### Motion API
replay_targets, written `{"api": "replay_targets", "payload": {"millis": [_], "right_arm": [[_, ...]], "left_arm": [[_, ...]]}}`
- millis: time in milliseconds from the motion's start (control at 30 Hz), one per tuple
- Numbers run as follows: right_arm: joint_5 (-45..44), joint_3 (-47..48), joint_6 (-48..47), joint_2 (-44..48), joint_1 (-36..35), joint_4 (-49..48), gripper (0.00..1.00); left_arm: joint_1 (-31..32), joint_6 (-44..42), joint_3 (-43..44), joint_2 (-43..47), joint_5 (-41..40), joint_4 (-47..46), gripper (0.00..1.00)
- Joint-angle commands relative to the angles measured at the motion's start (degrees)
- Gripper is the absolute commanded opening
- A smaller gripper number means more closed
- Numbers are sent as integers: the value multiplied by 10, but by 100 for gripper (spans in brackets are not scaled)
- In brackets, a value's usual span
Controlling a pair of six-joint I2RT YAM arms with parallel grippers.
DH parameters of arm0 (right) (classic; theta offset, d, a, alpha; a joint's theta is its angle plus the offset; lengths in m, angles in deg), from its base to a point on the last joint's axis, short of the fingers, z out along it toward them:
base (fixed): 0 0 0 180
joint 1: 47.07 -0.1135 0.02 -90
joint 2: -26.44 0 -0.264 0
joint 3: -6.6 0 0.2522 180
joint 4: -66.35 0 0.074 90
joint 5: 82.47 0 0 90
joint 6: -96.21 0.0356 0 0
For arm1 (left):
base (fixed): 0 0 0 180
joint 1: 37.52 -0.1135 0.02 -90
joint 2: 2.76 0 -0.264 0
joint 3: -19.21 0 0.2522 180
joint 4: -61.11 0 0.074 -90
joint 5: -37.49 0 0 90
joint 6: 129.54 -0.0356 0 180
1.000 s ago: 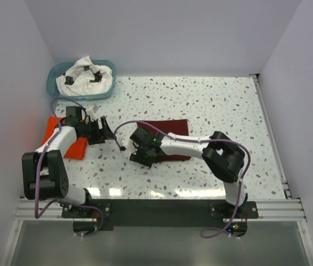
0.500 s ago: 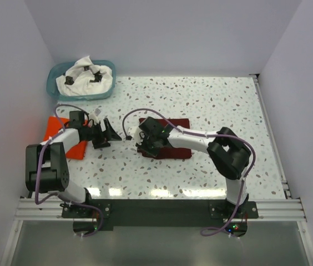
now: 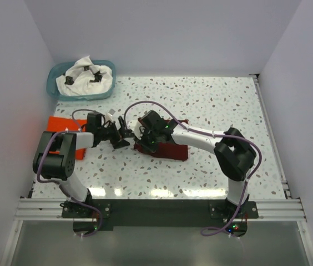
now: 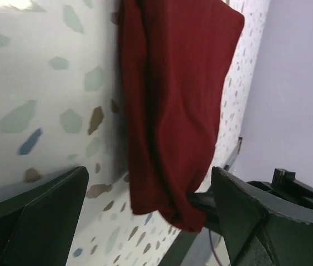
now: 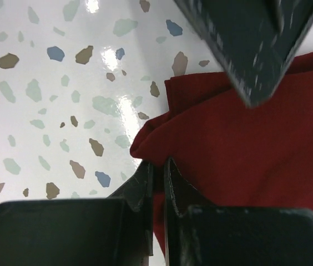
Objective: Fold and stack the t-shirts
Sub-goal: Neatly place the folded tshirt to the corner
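Pinching the left edge of the maroon tee [image 3: 167,147], the right end effector [image 3: 145,143] is clenched tight, its fingers [image 5: 144,185] pressed together on a bunched fold of soft, matte cloth. The right arm [image 3: 201,137] has its elbow out to the right and its forearm stretched left across the middle of the bench [image 3: 228,105], a glossy white slab with speckles. The left arm [image 3: 76,139] lies low and points right. The left end effector [image 3: 121,133] is released and spread wide, just beside that same edge. An orange-red tee [image 3: 59,123] lies flat at the left, partly under the arm. A crumpled white tee [image 3: 84,76] fills the teal plastic basket [image 3: 52,88] at the far left.
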Motion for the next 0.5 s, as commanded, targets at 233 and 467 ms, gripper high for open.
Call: {"api": "replay_targets", "payload": {"millis": [233, 467], "right_arm": [[41, 40, 36, 41, -19, -31, 0], [39, 57, 56, 22, -31, -51, 0]], "left_arm": [[75, 145, -13, -80, 24, -143, 94], [99, 191, -7, -102, 23, -163, 80]]}}
